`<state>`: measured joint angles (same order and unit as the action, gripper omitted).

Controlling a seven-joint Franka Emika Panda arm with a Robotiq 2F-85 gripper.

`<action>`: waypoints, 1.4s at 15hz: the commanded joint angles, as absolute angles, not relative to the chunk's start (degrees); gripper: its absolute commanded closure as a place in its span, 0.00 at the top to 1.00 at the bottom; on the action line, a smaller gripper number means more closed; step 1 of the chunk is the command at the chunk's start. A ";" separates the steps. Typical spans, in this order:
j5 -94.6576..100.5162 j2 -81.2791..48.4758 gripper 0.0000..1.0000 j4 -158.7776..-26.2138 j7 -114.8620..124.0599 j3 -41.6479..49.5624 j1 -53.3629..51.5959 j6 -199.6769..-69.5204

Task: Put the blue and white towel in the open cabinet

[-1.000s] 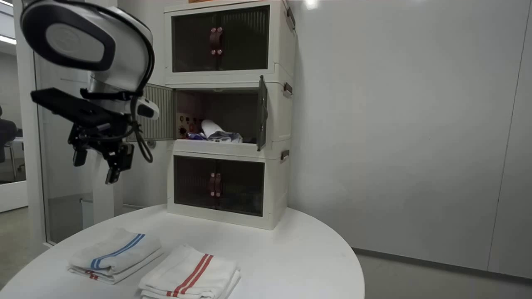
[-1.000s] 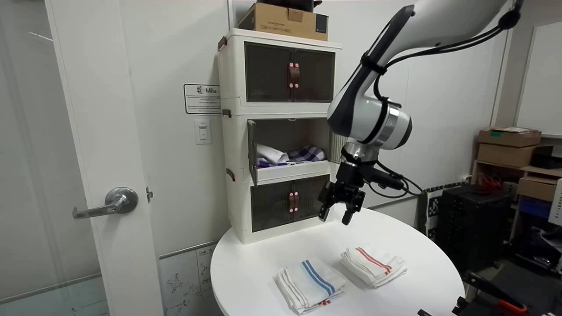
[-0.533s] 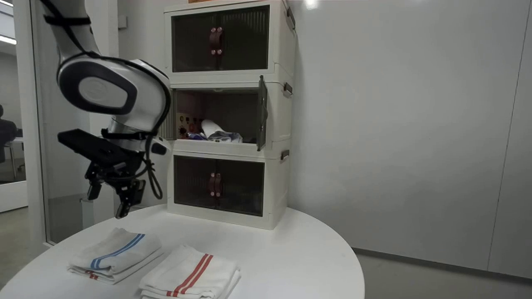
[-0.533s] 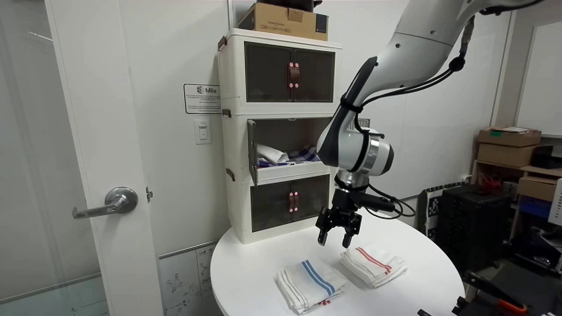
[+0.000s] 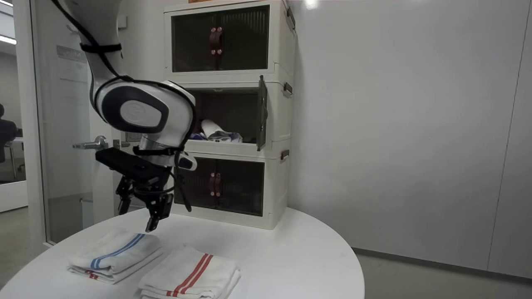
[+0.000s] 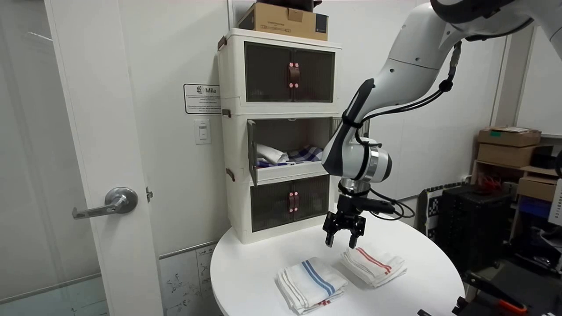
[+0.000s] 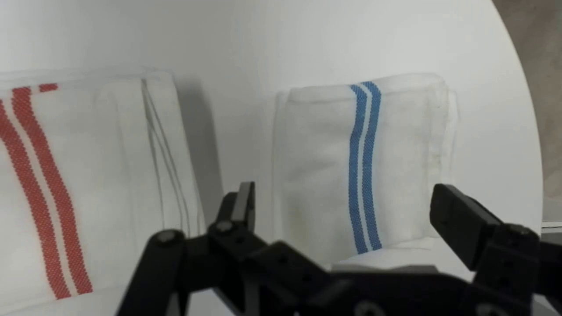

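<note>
The blue and white towel lies folded on the white table, in both exterior views (image 5: 124, 245) (image 6: 307, 281) and in the wrist view (image 7: 316, 153). My gripper (image 5: 137, 216) is open and empty, above the table and apart from the towel. In an exterior view the gripper (image 6: 341, 242) hangs beyond the two towels. In the wrist view the blue stripes run between the wide-spread fingers (image 7: 344, 193). The open cabinet is the middle compartment of the white tower (image 5: 224, 147) (image 6: 298, 172). Its doors stand open; cloths lie inside. The arm covers part of it in an exterior view.
A red-striped white towel (image 5: 193, 276) (image 6: 373, 265) (image 7: 109, 197) lies beside the blue one. An open door panel (image 5: 262, 114) (image 6: 252, 151) juts out from the middle compartment. The round table (image 5: 307, 261) ends near the blue towel. A cardboard box (image 6: 285, 22) sits atop the tower.
My arm and gripper have come down toward the table and shifted sideways. The gripper stays open. The towels and cabinet have not moved.
</note>
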<state>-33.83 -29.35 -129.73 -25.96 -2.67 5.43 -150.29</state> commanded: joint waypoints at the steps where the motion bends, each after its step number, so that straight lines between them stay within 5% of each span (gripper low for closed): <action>1: -32.22 -34.42 1.00 -124.33 -24.45 -5.69 9.40 -150.92; 21: -14.28 -52.90 1.00 -105.39 -19.23 -8.68 10.05 -143.74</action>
